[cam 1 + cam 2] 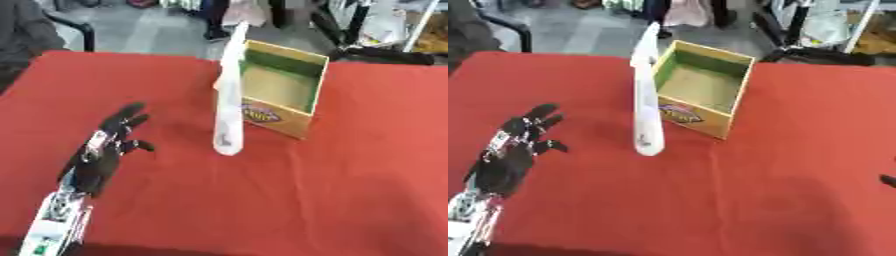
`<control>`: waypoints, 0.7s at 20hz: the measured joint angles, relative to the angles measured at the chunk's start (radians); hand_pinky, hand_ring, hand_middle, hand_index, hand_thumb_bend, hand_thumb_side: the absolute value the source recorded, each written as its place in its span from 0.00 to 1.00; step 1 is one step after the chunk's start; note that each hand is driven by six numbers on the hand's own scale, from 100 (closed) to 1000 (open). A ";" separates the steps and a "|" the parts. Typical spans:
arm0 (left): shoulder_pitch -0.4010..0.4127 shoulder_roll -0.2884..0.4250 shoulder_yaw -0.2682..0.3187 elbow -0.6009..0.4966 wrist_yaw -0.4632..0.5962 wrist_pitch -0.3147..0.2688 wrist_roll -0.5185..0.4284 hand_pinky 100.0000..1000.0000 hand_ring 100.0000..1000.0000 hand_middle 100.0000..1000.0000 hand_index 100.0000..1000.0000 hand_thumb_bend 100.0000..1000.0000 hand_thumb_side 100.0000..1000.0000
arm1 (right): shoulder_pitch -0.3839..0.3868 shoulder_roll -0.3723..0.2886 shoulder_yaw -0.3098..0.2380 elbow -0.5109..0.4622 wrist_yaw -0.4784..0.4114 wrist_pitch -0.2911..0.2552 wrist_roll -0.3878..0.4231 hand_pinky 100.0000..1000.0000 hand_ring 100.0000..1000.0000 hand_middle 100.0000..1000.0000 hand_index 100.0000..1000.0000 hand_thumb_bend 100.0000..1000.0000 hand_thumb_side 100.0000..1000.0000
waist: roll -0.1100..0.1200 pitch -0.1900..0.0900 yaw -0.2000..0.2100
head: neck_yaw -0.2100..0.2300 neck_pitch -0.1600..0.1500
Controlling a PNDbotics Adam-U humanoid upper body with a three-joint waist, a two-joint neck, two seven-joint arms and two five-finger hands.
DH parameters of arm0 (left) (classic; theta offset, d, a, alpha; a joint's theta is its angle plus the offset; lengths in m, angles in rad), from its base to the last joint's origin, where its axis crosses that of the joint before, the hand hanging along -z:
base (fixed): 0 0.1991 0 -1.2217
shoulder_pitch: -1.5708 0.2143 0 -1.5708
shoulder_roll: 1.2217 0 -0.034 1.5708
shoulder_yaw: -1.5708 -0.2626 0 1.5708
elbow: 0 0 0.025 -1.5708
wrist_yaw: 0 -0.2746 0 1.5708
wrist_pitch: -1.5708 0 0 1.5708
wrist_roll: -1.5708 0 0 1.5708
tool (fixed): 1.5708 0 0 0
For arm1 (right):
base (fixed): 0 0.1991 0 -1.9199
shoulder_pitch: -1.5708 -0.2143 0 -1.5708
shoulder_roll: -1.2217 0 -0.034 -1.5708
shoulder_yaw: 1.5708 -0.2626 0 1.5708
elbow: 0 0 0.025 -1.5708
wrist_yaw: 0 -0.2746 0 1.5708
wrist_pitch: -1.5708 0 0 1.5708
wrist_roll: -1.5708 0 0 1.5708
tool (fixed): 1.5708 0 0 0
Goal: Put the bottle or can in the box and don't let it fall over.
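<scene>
the right eye view alone catches a dark bit of the right hand [888,180] at the table's right edge; i cannot tell how its fingers sit. the left hand [109,147] rests near the left edge, fingers spread, holding nothing. a tall white bottle [229,95] stands on the red table [332,190], just beside the box [293,87] toward the far edge. nothing shows inside the box.

Both head-mounted stereo views look down and forward across the red table [350,190], sharing the box [702,85]; right view offset sideways
</scene>
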State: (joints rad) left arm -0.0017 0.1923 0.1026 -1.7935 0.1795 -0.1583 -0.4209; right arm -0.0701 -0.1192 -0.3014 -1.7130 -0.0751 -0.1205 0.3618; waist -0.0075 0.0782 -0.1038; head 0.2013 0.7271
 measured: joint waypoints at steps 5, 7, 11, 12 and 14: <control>0.000 0.000 0.000 0.000 0.000 0.000 0.000 0.60 1.00 1.00 1.00 0.09 0.96 | 0.000 0.000 0.000 0.000 0.000 0.000 0.000 0.80 1.00 1.00 0.96 0.00 0.59 | 0.000 0.000 0.000 | 0.000 0.000; 0.000 0.000 0.000 0.000 0.000 0.000 0.000 0.60 1.00 1.00 1.00 0.09 0.96 | 0.000 0.000 0.000 0.000 0.000 0.000 0.000 0.80 1.00 1.00 0.96 0.00 0.59 | 0.000 0.000 0.000 | 0.000 0.000; 0.000 0.000 0.000 0.000 0.000 0.000 0.000 0.60 1.00 1.00 1.00 0.09 0.96 | 0.000 0.000 0.000 0.000 0.000 0.000 0.000 0.80 1.00 1.00 0.96 0.00 0.59 | 0.000 0.000 0.000 | 0.000 0.000; 0.000 0.000 0.000 0.000 0.000 0.000 0.000 0.60 1.00 1.00 1.00 0.09 0.96 | 0.000 0.000 0.000 0.000 0.000 0.000 0.000 0.80 1.00 1.00 0.96 0.00 0.59 | 0.000 0.000 0.000 | 0.000 0.000; 0.000 0.000 0.000 0.000 0.000 0.000 0.000 0.60 1.00 1.00 1.00 0.09 0.95 | 0.000 0.000 0.000 0.000 0.000 0.000 0.000 0.80 1.00 1.00 0.96 0.00 0.59 | 0.000 0.000 0.000 | 0.000 0.000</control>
State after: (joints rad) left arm -0.0018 0.1923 0.1026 -1.7935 0.1795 -0.1583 -0.4209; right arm -0.0701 -0.1192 -0.3014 -1.7130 -0.0751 -0.1205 0.3618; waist -0.0075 0.0782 -0.1040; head 0.2012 0.7271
